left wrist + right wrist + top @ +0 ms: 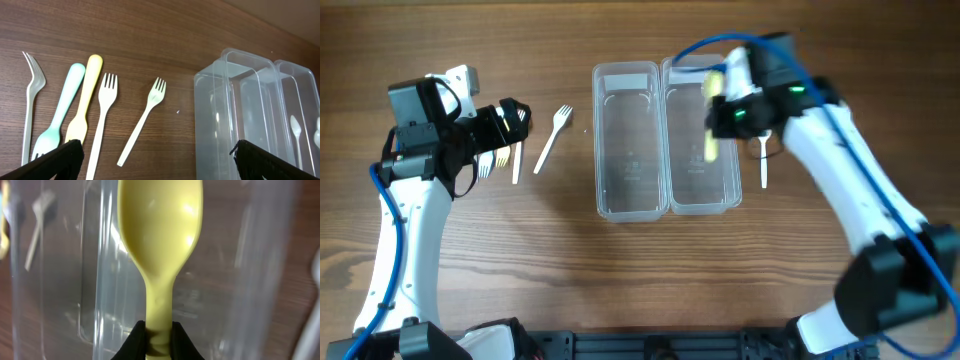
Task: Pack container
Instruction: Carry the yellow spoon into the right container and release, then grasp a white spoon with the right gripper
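Note:
Two clear plastic containers stand side by side at mid-table, the left one [630, 140] and the right one [700, 140]. My right gripper [725, 115] is shut on a yellow spoon [711, 148] and holds it over the right container. In the right wrist view the spoon [160, 235] points bowl-forward from the shut fingers [159, 340], with the container wall [95, 280] behind it. My left gripper [510, 122] is open and empty above a row of forks. In the left wrist view its fingers [157, 160] straddle a white fork [145, 120].
Left of the containers [225, 100] lie a clear fork [30, 105], a teal utensil [60, 112], a yellow utensil [85, 100] and another white fork [102, 120]. A white utensil [763, 160] lies on the table right of the right container.

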Robot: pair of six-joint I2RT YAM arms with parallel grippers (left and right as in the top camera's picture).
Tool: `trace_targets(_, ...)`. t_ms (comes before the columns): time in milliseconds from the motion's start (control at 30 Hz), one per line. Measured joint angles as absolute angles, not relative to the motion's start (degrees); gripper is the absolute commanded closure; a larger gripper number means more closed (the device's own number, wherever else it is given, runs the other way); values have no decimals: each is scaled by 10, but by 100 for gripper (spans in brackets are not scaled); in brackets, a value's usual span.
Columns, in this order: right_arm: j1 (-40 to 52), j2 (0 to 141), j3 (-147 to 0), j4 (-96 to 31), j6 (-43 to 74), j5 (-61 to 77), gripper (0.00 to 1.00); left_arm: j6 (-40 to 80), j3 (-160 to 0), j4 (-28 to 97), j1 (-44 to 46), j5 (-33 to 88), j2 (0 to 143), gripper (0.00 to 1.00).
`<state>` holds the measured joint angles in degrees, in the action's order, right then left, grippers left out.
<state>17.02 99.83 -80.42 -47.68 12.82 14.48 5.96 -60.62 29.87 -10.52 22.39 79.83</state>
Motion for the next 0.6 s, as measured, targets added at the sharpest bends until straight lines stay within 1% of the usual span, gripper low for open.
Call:
trace_targets(33,190,1020,-804,-466,128,143,77,60,-606,298,-105,224,798,0)
trace_targets(67,204,1040,-804,-456,128,143,75,60,-606,298,-105,224,798,0)
trace_targets(133,214,1068,-803,-441,126,144,76,60,-606,298,-105,224,798,0)
trace_targets(200,212,1081,-803,-440,121,142,75,60,-606,298,-105,224,798,0)
trace_targets(267,208,1081,-803,-440,117,141,72,60,-606,298,-105,224,798,0)
trace_targets(300,201,1081,-813,-448,105,141,69,60,-606,298,-105,224,798,0)
trace_targets(367,188,1071,-841,-463,93,134,56,60,-606,298,-105,224,798,0)
trace_targets(400,180,1058,-853,-465,89,121,51,60,-606,298,-105,224,798,0)
trace_targets(433,165,1028,-872,-465,88,91,50,60,-606,298,-105,224,798,0)
trace_targets(500,128,973,-891,-468,99,25,49,60,-606,298,-105,224,798,0)
trace_targets(600,30,943,-900,-504,121,-19,48,60,-606,298,-105,224,798,0)
